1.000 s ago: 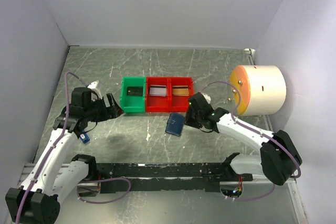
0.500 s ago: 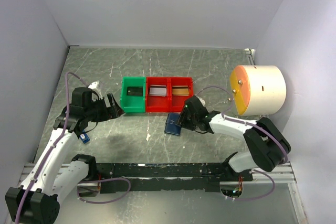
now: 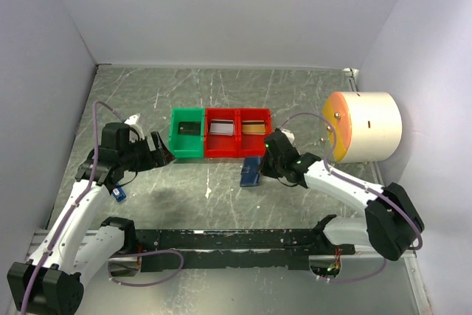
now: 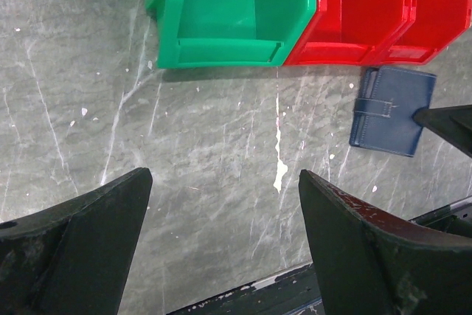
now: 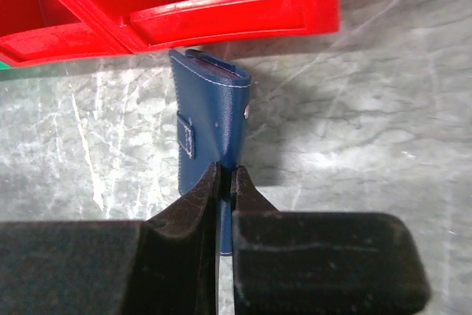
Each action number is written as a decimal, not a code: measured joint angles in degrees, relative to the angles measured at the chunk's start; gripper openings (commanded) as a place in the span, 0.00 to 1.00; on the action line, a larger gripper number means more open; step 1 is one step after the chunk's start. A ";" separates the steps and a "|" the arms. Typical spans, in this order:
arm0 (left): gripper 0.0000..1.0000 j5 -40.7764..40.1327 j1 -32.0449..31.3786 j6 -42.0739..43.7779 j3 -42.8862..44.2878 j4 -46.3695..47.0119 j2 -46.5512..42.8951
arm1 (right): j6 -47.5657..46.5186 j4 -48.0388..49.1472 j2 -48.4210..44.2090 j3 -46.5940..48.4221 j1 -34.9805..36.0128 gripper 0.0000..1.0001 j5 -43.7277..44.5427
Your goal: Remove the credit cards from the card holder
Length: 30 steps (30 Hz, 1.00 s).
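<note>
The grey marbled counter is carrying a white drum with an orange face at the right. Mid-counter, a green bin is touching two joined red bins. From above, the green bin is holding a dark card, the left red bin a pale card and the right red bin a tan card.

The navy card holder is sitting closed on the counter just in front of the right red bin. The right wrist view is showing the right pincer clenched on the card holder's right edge. The left wrist view is showing its strap face-on.

The left pincer is hanging released over bare counter in front of the green bin, well apart from the card holder.

Against half a second ago, the card holder is lying slightly further right and looking narrower from above.
</note>
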 measured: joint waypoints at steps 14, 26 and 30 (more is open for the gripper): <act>0.93 -0.46 -0.02 -0.07 0.00 -0.04 -0.11 | 0.33 -38.75 3.19 19.82 10.99 0.00 19.32; 0.94 -19.06 -0.09 -7.19 0.07 -4.17 -7.28 | 9.51 -55.60 26.75 32.50 26.88 0.04 32.50; 0.94 -25.55 -0.09 -10.05 0.13 -6.16 -12.02 | 8.59 -53.77 29.81 34.69 28.68 0.13 31.67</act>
